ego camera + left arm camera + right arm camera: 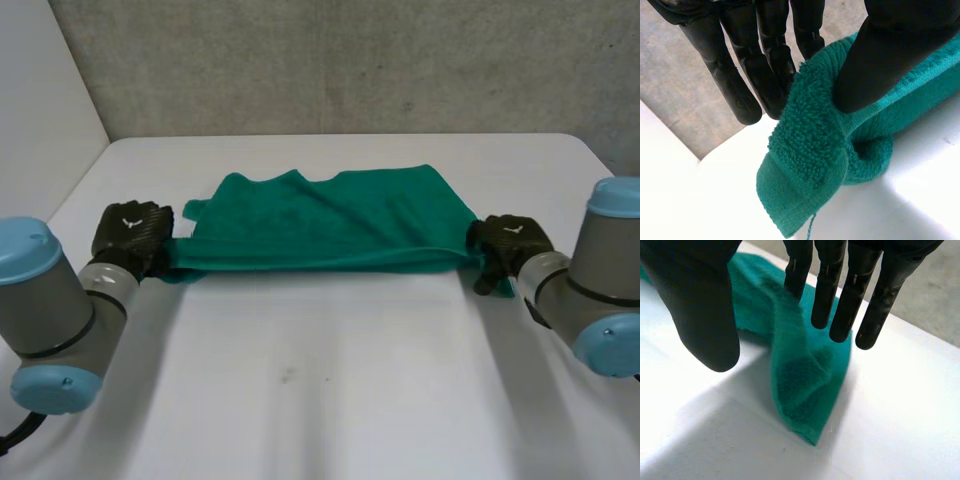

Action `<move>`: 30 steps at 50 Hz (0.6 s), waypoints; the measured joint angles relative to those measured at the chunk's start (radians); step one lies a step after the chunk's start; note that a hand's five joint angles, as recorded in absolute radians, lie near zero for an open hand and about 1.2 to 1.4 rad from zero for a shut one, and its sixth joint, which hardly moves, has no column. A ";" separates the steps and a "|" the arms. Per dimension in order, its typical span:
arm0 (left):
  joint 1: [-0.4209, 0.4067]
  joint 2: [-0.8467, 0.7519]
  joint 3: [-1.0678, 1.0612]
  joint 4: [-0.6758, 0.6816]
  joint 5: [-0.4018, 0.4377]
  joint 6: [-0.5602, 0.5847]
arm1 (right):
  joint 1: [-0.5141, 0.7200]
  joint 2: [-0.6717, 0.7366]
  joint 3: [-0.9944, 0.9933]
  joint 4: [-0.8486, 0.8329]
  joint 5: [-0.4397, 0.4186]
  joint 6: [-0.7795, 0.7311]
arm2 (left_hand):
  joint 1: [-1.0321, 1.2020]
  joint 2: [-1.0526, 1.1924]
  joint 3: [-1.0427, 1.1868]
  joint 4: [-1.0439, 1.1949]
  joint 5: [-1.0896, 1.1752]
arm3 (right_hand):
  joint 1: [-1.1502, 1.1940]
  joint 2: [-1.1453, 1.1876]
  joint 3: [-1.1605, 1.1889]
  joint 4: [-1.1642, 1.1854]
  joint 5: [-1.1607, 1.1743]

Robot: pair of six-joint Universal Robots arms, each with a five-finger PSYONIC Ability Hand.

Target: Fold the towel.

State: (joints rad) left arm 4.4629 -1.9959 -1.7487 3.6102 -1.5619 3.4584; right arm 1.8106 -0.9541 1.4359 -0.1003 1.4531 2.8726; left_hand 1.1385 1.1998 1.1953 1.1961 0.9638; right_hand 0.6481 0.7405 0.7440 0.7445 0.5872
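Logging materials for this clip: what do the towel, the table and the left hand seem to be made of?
The towel looks like cotton terry: fuzzy looped pile, flat woven band near the hem. The table is smooth matte white, perhaps laminate. The left hand is smooth black with a dull sheen, probably plastic or rubber.

towel (330, 220) on desk (330, 400), mid-rear, spanning left-right. left hand (130, 235) at its left front corner, right hand (510, 245) at right front corner.
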 measured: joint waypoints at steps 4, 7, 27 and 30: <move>0.012 0.028 -0.021 -0.012 0.003 -0.002 | -0.049 -0.012 0.005 0.016 -0.005 0.111 | 0.000 0.000 0.000 0.000 0.000 | -0.097 -0.101 -0.116 -0.126 -0.136; 0.010 0.041 -0.028 -0.019 0.003 -0.004 | -0.078 -0.005 0.000 0.027 -0.008 0.155 | 0.000 0.000 0.000 0.000 0.000 | -0.097 -0.101 -0.116 -0.126 -0.137; -0.006 0.056 -0.037 -0.025 0.003 -0.007 | -0.128 0.067 -0.044 0.095 -0.086 0.223 | 0.000 0.000 0.000 0.000 0.000 | -0.147 -0.163 -0.177 -0.177 -0.188; -0.005 0.056 -0.037 -0.025 0.003 -0.007 | -0.128 0.063 -0.038 0.100 -0.101 0.223 | 0.000 0.000 0.000 0.000 0.000 | -0.150 -0.163 -0.178 -0.180 -0.190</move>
State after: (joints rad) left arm 4.4575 -1.9404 -1.7853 3.5849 -1.5585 3.4514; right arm 1.6829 -0.8913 1.3982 -0.0003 1.3521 3.0959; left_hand 1.1385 1.1998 1.1953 1.1961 0.9638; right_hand 0.4982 0.5779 0.5657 0.5644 0.3971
